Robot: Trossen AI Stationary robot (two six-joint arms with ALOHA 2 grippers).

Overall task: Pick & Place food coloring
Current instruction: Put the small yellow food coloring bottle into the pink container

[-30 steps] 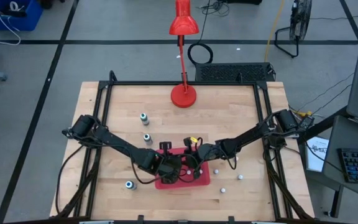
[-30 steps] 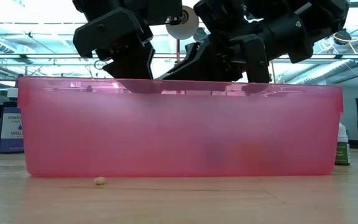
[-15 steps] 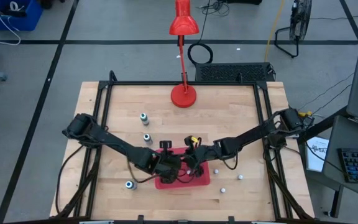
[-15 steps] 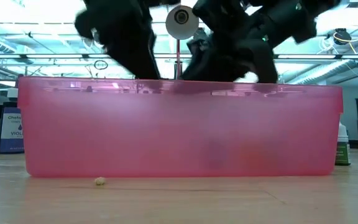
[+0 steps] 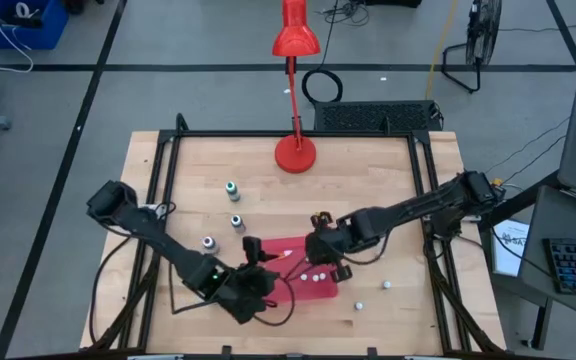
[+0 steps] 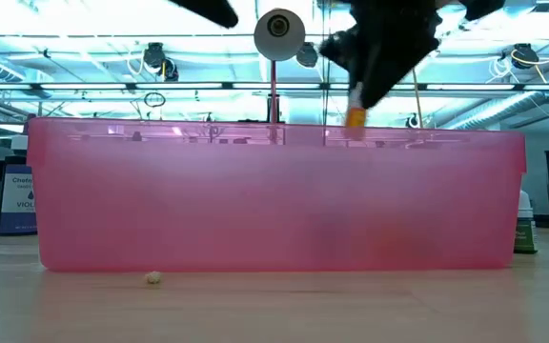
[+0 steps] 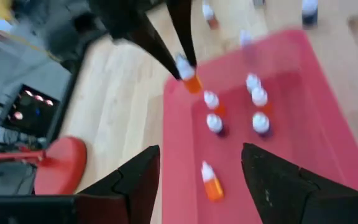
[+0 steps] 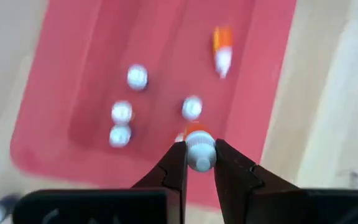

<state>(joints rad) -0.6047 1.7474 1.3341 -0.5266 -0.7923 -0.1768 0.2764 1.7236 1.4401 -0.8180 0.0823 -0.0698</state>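
Observation:
A red tray (image 5: 324,289) lies at the table's near middle and holds several white-capped food coloring bottles (image 8: 122,112), one orange one lying flat (image 8: 221,47). My right gripper (image 8: 199,149) hovers over the tray, shut on an orange bottle (image 7: 190,81) with a white cap. In the low view this bottle (image 6: 355,115) hangs just above the tray's rim (image 6: 274,127). My left gripper (image 7: 201,155) is open and empty at the tray's near left corner (image 5: 265,270). Loose bottles (image 5: 231,188) stand on the table. My right gripper pinches the orange bottle by its white cap (image 8: 199,155) between its two fingers. The fingers (image 7: 178,34) come from above, pointing down. The bottle hangs below them, cap up and a little tilted, clear of the tray and of the bottles in it.
A red desk lamp's base (image 5: 295,154) stands at the far middle. Loose bottles stand left of the tray (image 5: 236,222) (image 5: 208,242) and right of it (image 5: 360,303) (image 5: 386,285). A black frame (image 5: 298,133) rims the table. A violet-labelled box (image 6: 14,198) shows left of the tray.
My left gripper has gone up. My right gripper has risen over the tray with the orange bottle, which now hangs above the rim.

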